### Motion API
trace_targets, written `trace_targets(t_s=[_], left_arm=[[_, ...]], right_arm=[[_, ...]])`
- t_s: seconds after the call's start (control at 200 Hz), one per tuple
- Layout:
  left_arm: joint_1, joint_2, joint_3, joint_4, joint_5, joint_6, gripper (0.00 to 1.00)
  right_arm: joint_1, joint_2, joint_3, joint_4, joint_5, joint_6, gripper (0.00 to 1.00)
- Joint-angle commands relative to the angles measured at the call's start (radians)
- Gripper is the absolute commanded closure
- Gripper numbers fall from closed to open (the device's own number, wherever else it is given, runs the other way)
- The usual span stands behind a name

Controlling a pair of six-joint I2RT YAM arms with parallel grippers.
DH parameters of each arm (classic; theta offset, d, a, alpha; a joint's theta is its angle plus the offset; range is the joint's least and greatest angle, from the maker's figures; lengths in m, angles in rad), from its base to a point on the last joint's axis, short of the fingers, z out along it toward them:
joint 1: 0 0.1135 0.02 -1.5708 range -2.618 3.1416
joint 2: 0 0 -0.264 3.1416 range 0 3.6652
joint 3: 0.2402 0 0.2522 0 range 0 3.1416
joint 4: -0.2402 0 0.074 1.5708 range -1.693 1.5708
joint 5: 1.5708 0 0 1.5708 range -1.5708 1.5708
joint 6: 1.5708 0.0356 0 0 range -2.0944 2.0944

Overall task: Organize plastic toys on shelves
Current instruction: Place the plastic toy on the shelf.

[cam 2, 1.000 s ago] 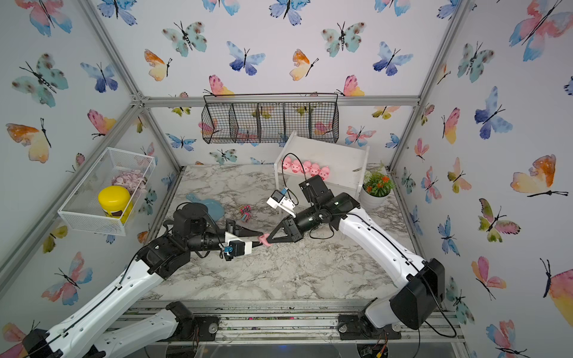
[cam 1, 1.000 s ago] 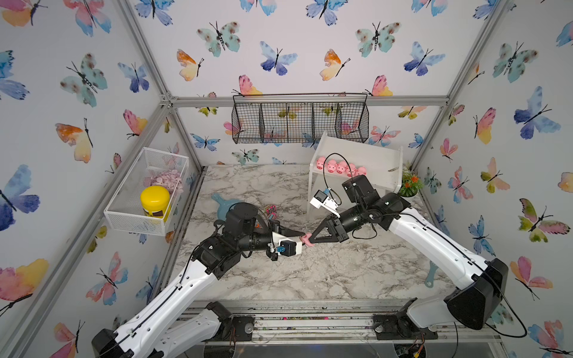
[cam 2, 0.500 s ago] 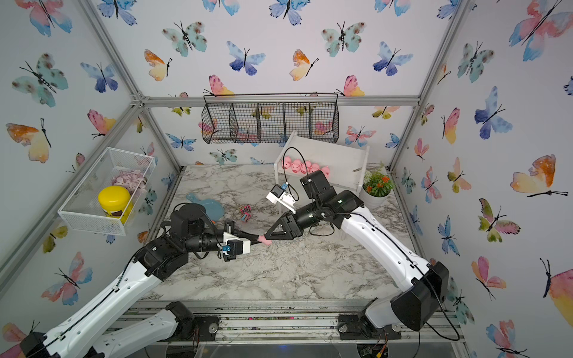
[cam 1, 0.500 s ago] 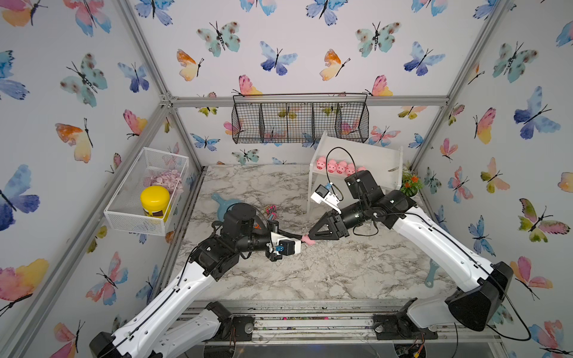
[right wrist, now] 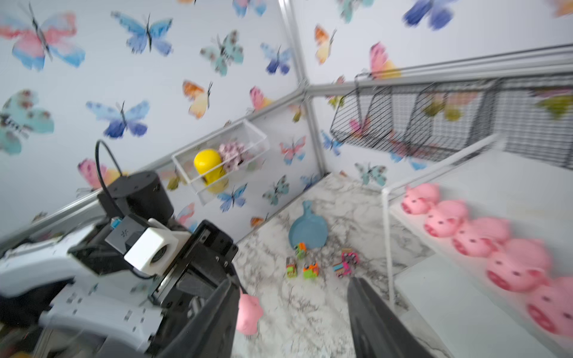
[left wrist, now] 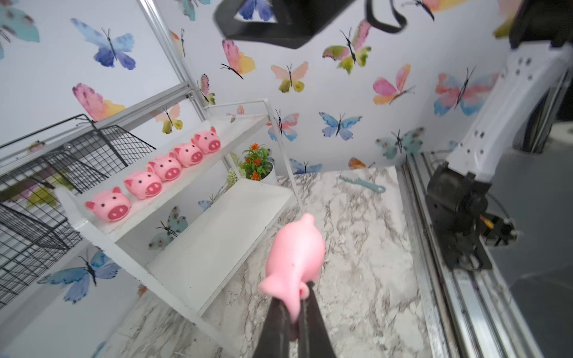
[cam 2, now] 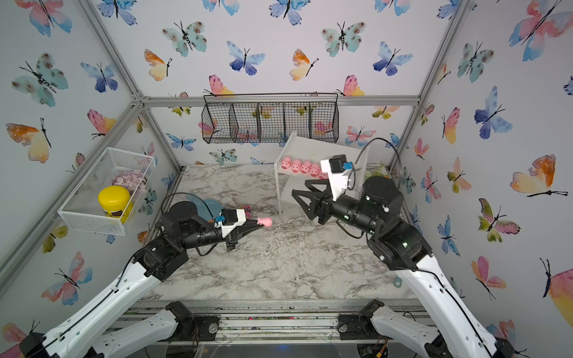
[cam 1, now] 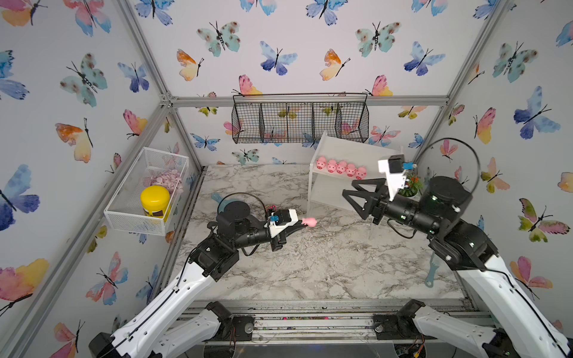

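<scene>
Holding pig [cam 1: 309, 221] just off the shelf [cam 1: 347, 148] corner, left pincer [cam 1: 300, 224].

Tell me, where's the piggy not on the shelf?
In both top views, the pig is pinched in the left arm's jaws above the table, left of the shelf.

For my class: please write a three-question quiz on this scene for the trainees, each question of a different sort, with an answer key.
1. True or false: the right gripper grips the pink pig that is off the shelf.
2. How many pigs stand on the shelf's upper board?
3. Where are the toy trucks? A: on the shelf's lower board. B: on the table beside the blue dish. C: in the black wire basket.
Key: 1 false: the left gripper is shut on it, and the right gripper is open and empty. 2 five. 3 B.
</scene>
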Motion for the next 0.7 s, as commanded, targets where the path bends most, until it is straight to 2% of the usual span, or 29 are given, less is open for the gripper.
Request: trace_targets(t_s=[0.0,0.12,0.2,0.285,0.461,0.696], left_arm=[[-0.068,0.087,0.069,0.177,-0.159,-0.416,1.00],[-0.191,0.214,0.195,0.193,-0.325,-0.530,1.00],[-0.280,0.307,0.283,0.210,-0.463,-0.544,1.00],[-0.324,0.417,0.396,0.195,-0.547,-0.590,1.00],[-0.376,0.620,0.626,0.098,-0.727,-0.634,1.00],[-0.418,0.867,0.909,-0.033,-0.926,-0.647,0.99]], right_arm=[[-0.001,-0.041,-0.046,0.081,0.513,0.149,0.42],[-0.001,-0.082,-0.027,-0.017,0.789,0.186,0.43],[0.000,-0.099,-0.017,-0.056,0.912,0.208,0.44],[0.000,-0.105,0.002,-0.108,0.999,0.241,0.44],[0.000,-0.156,-0.008,-0.121,1.050,0.260,0.45],[0.001,-0.172,-0.001,-0.125,1.038,0.231,0.45]])
